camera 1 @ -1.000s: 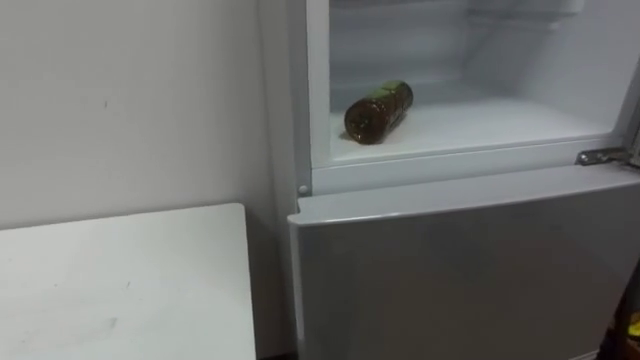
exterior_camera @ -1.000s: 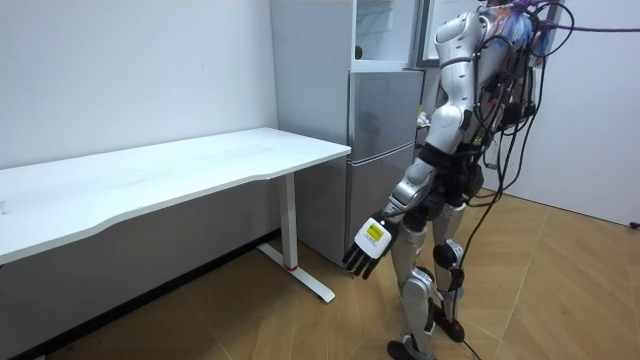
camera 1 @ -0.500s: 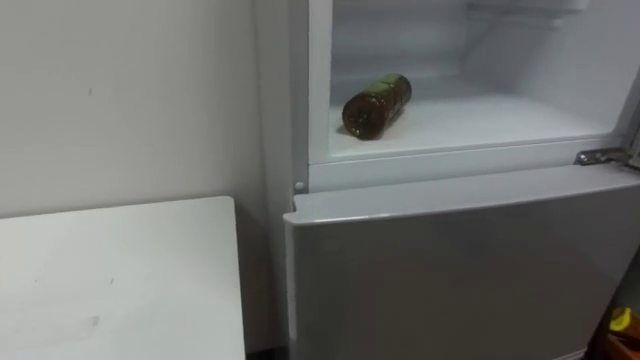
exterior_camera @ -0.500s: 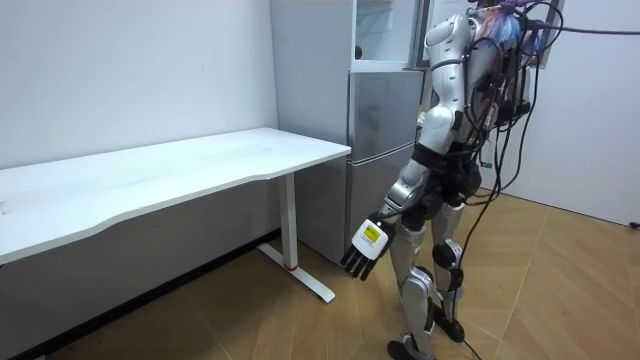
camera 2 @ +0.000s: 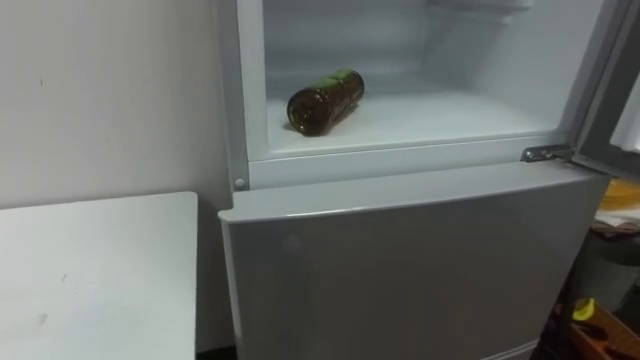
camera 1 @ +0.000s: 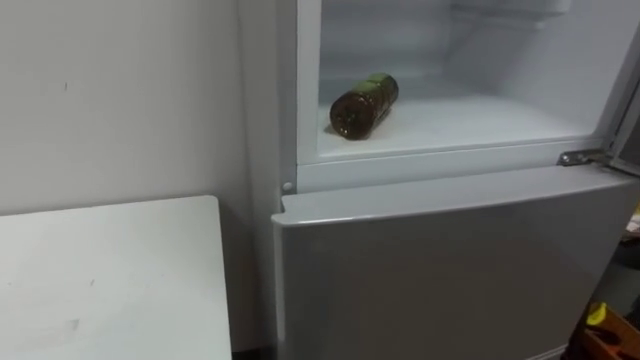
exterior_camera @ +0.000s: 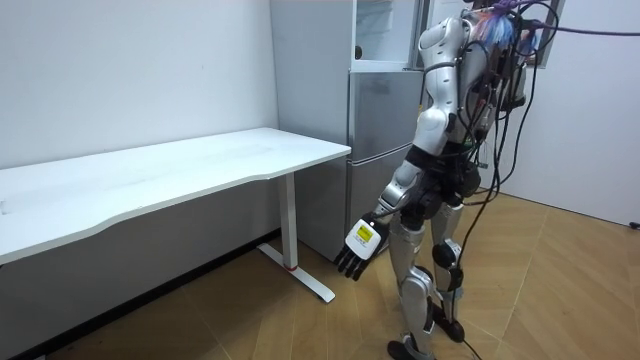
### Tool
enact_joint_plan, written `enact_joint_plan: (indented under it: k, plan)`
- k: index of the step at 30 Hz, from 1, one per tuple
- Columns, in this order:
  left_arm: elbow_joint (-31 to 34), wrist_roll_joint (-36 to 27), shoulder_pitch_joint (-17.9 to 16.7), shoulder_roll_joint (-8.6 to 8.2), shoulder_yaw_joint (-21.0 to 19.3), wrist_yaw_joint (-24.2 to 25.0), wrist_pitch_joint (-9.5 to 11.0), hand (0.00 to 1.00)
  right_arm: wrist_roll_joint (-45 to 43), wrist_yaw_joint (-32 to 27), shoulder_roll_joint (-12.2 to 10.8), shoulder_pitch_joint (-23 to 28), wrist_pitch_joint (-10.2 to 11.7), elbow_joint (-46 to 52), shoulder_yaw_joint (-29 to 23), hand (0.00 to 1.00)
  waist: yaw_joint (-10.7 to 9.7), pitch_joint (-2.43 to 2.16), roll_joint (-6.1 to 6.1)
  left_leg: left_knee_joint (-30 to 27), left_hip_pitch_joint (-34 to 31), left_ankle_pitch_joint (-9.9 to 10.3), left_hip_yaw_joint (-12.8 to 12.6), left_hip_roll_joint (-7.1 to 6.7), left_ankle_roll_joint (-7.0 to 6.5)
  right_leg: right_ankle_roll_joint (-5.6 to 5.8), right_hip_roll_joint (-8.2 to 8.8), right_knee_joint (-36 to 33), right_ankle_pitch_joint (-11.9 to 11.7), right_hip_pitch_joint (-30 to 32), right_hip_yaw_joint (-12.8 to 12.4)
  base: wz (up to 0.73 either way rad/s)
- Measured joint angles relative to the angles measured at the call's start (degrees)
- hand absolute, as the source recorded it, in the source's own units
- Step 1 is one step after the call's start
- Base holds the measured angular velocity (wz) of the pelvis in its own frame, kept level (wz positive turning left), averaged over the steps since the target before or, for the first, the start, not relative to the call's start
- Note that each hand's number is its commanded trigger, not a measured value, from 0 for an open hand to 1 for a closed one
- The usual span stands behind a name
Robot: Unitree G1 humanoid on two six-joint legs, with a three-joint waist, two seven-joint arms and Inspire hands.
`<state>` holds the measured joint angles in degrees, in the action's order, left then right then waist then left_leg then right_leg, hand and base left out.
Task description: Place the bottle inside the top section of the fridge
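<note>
A dark brown bottle (camera 1: 363, 104) with a green label lies on its side on the white shelf (camera 1: 470, 118) of the open upper fridge compartment, near its left wall, bottom end toward me. Nothing touches it. In the room view I stand upright facing the fridge (exterior_camera: 380, 110). My left hand (exterior_camera: 358, 245) hangs low beside my thigh, fingers relaxed and holding nothing.
The grey lower fridge door (camera 1: 450, 260) is closed below the compartment. The open upper door's edge and its metal hinge (camera 1: 580, 157) are at the right. A white table (camera 1: 100, 280) stands left of the fridge against the wall. Some yellow items (camera 1: 598, 315) lie low at the right.
The eye view has shifted, so fridge and bottle sit a little further left. In the room view my torso has leaned toward the fridge and the left hand has stayed at about the same height. The bottle has stayed put.
</note>
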<state>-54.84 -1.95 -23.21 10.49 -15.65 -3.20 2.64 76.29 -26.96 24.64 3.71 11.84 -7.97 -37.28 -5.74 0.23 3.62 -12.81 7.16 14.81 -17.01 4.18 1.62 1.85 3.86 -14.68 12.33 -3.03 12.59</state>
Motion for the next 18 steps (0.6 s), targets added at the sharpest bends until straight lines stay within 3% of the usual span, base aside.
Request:
enact_joint_plan:
  k: [9,12,18]
  plan:
    - [-0.73,0.56,0.10,-0.04,-0.08,1.64,0.04,0.00,-0.41,-1.54,0.61,-4.03,0.41,6.73,-0.07,0.00,-0.13,-0.11,-0.07,-0.02,-0.53,-0.01,0.00,0.00,0.00,-0.12,0.01,-0.38,0.12,0.96,-0.38,0.00]
    - [-1.25,1.94,-0.06,-0.64,-2.54,1.70,0.03,0.00,-0.37,-4.42,0.60,-5.46,-0.52,8.78,-0.57,0.00,-0.28,-0.19,-0.21,0.04,-0.61,-0.02,0.10,-0.04,0.00,-0.11,0.03,-0.38,0.18,1.15,-0.37,0.00]
    - [-1.39,2.20,-0.19,-0.83,-4.59,2.88,0.03,0.00,-0.08,-4.78,0.61,-6.39,-1.59,8.89,-1.33,0.00,-0.09,-0.20,-0.22,0.04,-0.74,-0.02,0.03,-0.04,-0.01,-0.11,-0.02,-1.13,0.19,1.76,-0.81,-0.05]
